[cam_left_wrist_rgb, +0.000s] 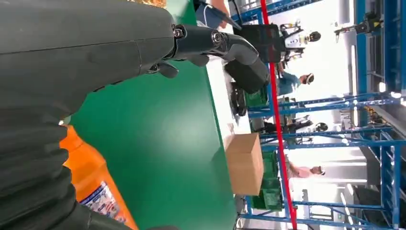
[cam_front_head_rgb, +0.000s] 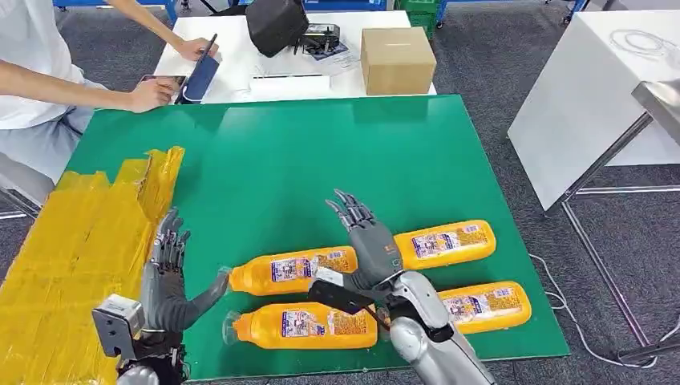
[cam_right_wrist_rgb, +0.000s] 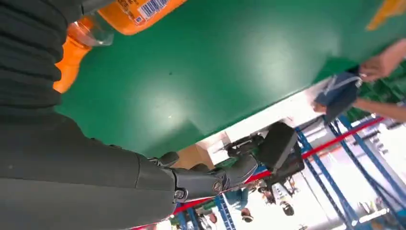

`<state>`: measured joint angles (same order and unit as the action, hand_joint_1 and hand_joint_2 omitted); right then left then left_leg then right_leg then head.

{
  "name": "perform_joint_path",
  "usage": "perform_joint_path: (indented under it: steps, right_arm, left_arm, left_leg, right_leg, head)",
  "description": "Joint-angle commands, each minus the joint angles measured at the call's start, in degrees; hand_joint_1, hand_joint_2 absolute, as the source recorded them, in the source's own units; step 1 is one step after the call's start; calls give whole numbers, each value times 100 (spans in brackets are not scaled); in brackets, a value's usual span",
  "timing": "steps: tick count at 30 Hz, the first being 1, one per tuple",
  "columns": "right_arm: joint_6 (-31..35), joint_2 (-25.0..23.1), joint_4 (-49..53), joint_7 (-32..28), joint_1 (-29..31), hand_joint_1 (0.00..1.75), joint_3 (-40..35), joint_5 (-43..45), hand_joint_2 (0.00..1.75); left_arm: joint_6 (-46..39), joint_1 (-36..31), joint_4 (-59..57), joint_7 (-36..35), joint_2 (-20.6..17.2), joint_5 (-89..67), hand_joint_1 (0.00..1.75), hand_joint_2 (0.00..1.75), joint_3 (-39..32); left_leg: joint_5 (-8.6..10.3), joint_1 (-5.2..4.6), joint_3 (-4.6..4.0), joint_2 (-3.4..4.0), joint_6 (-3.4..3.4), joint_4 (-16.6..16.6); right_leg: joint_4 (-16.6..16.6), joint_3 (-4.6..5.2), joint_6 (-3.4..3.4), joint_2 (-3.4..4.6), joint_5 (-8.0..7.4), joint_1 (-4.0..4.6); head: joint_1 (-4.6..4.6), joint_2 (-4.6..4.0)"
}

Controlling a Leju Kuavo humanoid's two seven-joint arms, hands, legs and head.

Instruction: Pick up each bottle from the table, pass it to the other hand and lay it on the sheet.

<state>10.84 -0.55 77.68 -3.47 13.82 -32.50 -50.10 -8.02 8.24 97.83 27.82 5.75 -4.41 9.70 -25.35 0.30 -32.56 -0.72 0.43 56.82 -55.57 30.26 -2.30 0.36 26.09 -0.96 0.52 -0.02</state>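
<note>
Progress looked nil: four orange plastic bottles [cam_front_head_rgb: 293,273] lay on the green table [cam_front_head_rgb: 265,160], none on the yellow sheet [cam_front_head_rgb: 72,241] at left. Left hand [cam_front_head_rgb: 166,277] and right hand [cam_front_head_rgb: 370,241] hovered released, grasping nothing.

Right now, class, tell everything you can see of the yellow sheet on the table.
The yellow sheet looks like a thin, crinkled plastic or taped film, glossy, with creases and a ragged folded edge. It lies flat over the left end of the green table. No bottle lies on it. The left hand hovers at its right edge.
</note>
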Motion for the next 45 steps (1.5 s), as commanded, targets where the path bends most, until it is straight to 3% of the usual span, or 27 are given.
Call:
perform_joint_path:
  steps: [1,7,15,33,45]
  right_arm:
    - [-32,22,-900,55,553,0,-362,-43,175]
    - [-93,32,-983,94,603,0,-462,-157,175]
    - [-422,-231,-2151,205,1246,0,-857,-344,175]
    - [-896,-533,-3616,114,1985,0,-1489,-223,175]
    - [-829,-783,-4467,791,2382,0,-1825,-696,175]
  left_arm:
    - [21,-187,-140,-39,50,31,0,175,-167]
    - [35,-182,-131,-39,52,37,0,175,-158]
    - [79,-380,-269,-47,36,71,0,175,-97]
    - [92,-649,-578,-46,9,125,0,175,42]
    - [82,-771,-692,-70,32,132,0,175,52]
  left_leg:
    - [-7,5,18,11,1,-3]
    - [-3,1,7,6,1,-2]
    - [1,1,8,12,1,-3]
    - [0,3,14,13,-1,-2]
    - [-2,3,15,5,-1,-1]
  right_leg:
    - [10,-21,10,3,3,7]
    - [4,-8,5,2,1,2]
    - [4,-6,6,7,-3,3]
    - [4,-12,9,5,-2,5]
    - [3,-16,8,-4,2,5]
  head:
    - [-2,0]
    - [-2,0]
    - [0,0]
    - [0,0]
    - [-2,0]
